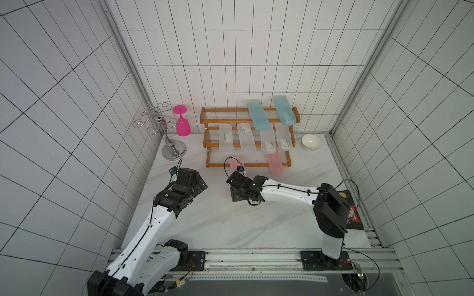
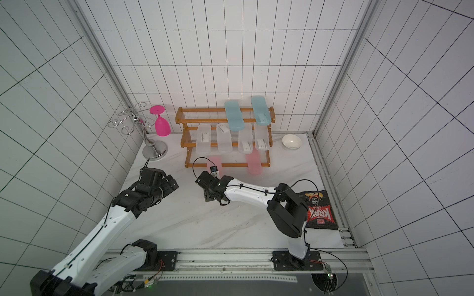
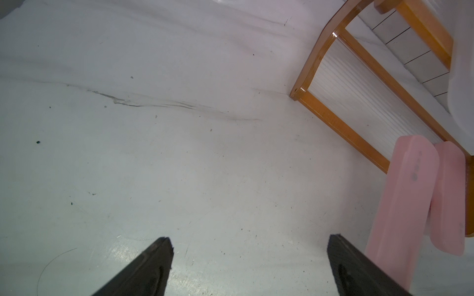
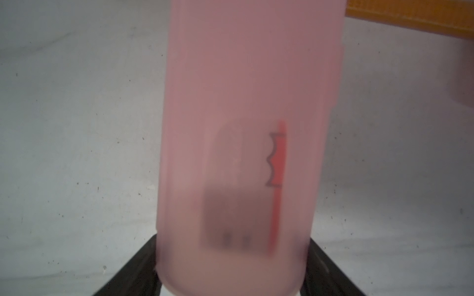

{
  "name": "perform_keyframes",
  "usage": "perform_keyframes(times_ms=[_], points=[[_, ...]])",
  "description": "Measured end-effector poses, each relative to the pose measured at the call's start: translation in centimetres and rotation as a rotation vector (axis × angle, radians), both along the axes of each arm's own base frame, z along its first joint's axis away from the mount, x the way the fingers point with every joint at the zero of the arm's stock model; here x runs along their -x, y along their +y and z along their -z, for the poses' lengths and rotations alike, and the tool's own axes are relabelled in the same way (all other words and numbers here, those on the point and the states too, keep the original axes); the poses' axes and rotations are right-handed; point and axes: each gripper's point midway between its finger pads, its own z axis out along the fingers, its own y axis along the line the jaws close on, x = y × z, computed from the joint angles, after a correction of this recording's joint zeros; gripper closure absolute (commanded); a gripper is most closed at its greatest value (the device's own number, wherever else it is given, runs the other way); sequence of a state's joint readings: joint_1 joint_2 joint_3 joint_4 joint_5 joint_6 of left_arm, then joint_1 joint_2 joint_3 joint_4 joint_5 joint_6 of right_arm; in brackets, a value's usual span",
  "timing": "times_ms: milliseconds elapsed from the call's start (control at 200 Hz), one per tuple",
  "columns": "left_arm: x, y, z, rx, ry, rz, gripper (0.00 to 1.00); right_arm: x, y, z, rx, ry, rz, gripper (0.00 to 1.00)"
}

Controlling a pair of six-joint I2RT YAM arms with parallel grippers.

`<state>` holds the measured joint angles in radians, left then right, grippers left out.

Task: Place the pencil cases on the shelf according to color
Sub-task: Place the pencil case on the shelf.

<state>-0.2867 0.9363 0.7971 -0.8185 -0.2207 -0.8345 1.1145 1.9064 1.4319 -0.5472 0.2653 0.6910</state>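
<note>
On the shelf (image 1: 230, 110) most of the sorting looked finished — two blue cases (image 1: 258, 115) lay across the top tier, four clear cases (image 1: 225, 139) across the middle, and one pink case (image 1: 275, 164) on the bottom wire slats. Only the last pink case (image 4: 246, 89) was left to settle: frosted, flat, round-ended plastic, grasped across its width by the right tool (image 4: 233, 266), its far end at the bottom tier's glossy wooden front rail — not yet released. The left tool (image 3: 248, 256) hung spread and empty above the marble-veined counter (image 1: 230, 217).
</note>
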Motion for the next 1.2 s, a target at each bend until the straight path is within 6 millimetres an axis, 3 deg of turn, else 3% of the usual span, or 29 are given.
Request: perform_keyframes(times_ms=[420,700,880,1015,1199], points=[[-0.8,-0.3,0.4,0.000,-0.019,0.015,0.02,-5.6,1.3,3.1,0.008,-0.012,0.044,0.40],[-0.9,-0.5,0.7,0.006,-0.019,0.020,0.02,-9.2,3.1,2.6,-0.050,-0.044,0.071,0.39],[-0.9,-0.6,0.7,0.009,-0.021,0.023,0.02,-10.9,3.5,3.4,-0.061,-0.042,0.087,0.26],[-0.8,-0.7,0.9,0.014,-0.015,0.028,0.02,-11.1,3.4,4.3,-0.053,-0.029,0.089,0.15],[-0.5,-0.8,1.3,0.015,0.004,0.038,0.02,-11.5,3.4,4.1,-0.067,-0.031,0.108,0.04]])
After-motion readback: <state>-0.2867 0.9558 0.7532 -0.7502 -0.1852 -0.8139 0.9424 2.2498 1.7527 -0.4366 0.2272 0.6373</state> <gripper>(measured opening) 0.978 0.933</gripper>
